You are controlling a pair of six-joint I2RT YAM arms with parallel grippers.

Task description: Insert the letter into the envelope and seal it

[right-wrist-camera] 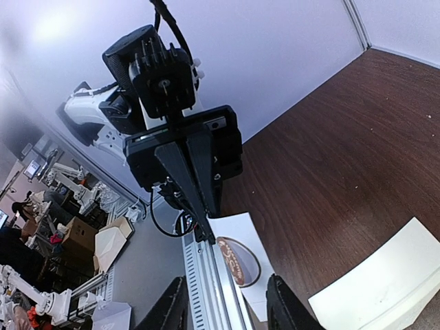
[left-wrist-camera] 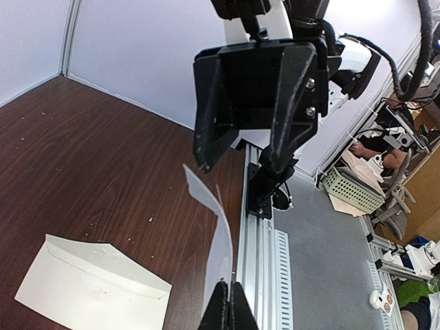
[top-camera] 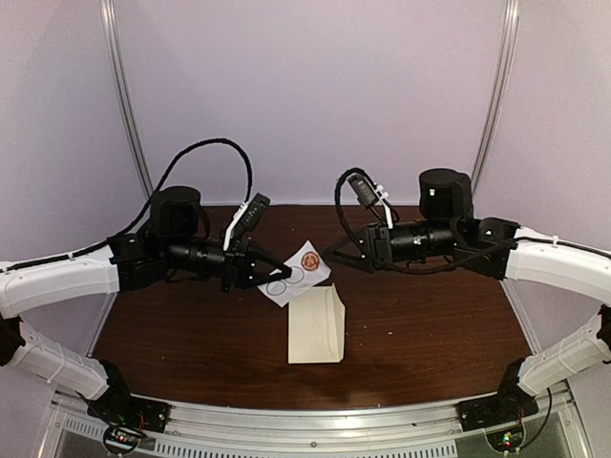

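Observation:
The cream envelope lies flat on the brown table, in front of both grippers; it also shows in the left wrist view and the right wrist view. A separate letter sheet is in view. My left gripper is shut on the edge of the white letter and holds it above the table. The letter carries a round brown sticker. My right gripper is open and empty, facing the letter's far edge.
The aluminium rail runs along the table's near edge with both arm bases on it. Pale walls close the back and sides. A dark cable loops above the left arm.

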